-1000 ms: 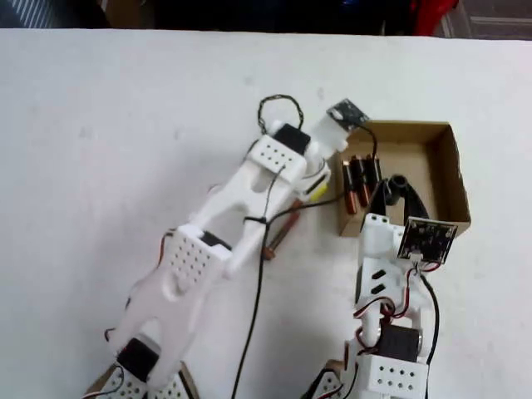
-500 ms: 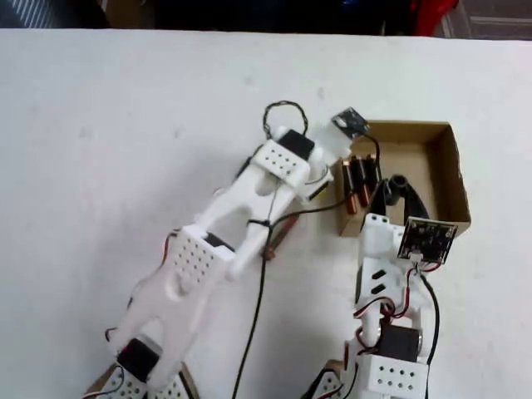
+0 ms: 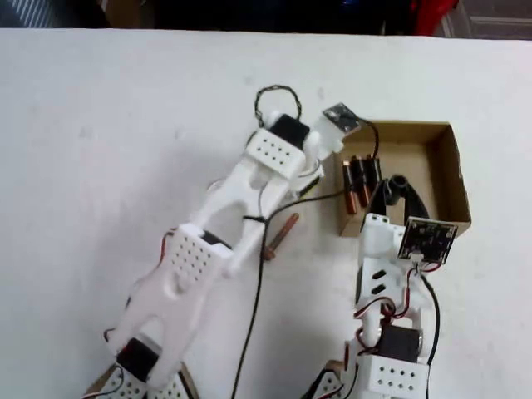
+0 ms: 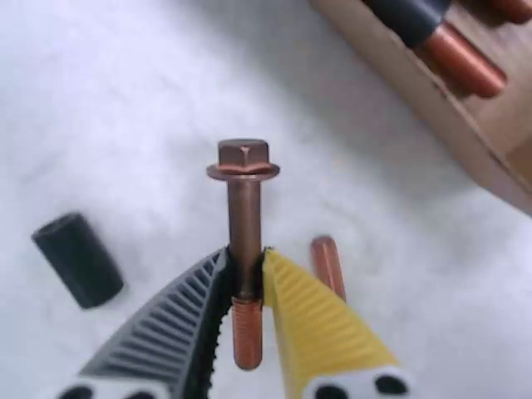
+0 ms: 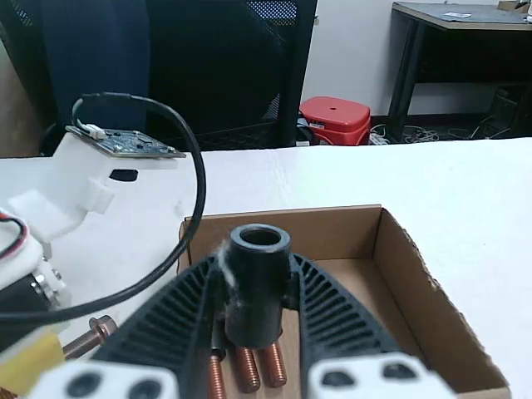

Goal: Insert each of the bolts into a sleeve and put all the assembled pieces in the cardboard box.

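Reaching diagonally from the near-left corner toward the middle of the table (image 3: 125, 100), the left arm lies long and low. Its wrist ends just left of the cardboard box (image 3: 453, 166).

Left gripper (image 4: 246, 259): the black and yellow fingers are pinched tight on the shank of a copper bolt (image 4: 243, 195). The flanged hex head sticks out past the fingertips, and the threaded end runs back between the fingers. The bolt touches nothing but the fingers, and the box wall stands a little beyond its head.

Loose sleeve (image 4: 76, 259): black, lying on its side on the table, near the held bolt but apart from it.

Second bolt (image 3: 279, 235): copper, lying slanted on the table just beside the left forearm, near-left of the box.

The right arm rises from the near edge, right of centre. Its forearm points straight toward the far side, and its wrist sits at the box's near wall.

Right gripper (image 5: 256, 273): both black ribbed fingers are closed around a black sleeve (image 5: 259, 246). The sleeve stands upright with its hollow bore facing up, held over the near-left part of the box.

Assembled pieces (image 3: 359, 184): a few lie side by side inside the box along its left wall, black sleeves with copper ends showing. Their threaded tips sit directly below the held sleeve.

The box sits right of centre on the table, its top uncovered and its brown floor bare on the right side.
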Tool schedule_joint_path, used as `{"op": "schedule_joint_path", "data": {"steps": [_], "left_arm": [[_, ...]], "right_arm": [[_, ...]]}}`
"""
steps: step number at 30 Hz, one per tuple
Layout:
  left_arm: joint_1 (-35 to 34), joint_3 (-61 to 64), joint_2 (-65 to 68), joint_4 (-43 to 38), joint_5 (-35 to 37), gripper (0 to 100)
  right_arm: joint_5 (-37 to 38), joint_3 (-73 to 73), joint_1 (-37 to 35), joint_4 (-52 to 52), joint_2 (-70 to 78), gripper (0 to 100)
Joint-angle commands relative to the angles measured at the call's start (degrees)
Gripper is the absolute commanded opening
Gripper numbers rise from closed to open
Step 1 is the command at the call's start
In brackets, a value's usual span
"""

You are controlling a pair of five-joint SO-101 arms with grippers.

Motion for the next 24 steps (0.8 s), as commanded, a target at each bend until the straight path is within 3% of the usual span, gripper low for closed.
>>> {"op": "schedule_joint_path", "data": {"steps": [1, 7, 11, 24], "left_arm": [[-1.5, -5.0, -5.8, 3.1, -0.5, 2], [-7.0, -6.9, -6.5, 3.3, -0.2, 2], [-10.0, -1.8, -12.5, 3.3, -0.4, 2], [-13.3, 43.6, -42.1, 0.0, -0.6, 2]], "right_arm": [[-0.5, 0.5, 0.7, 0.2, -0.4, 1.7], [-0.5, 0.5, 0.6, 0.2, -0.3, 1.7], [-0.5, 0.5, 0.4, 0.2, -0.3, 1.7], [-0.5, 0.5, 0.4, 0.2, -0.3, 1.7]]}}
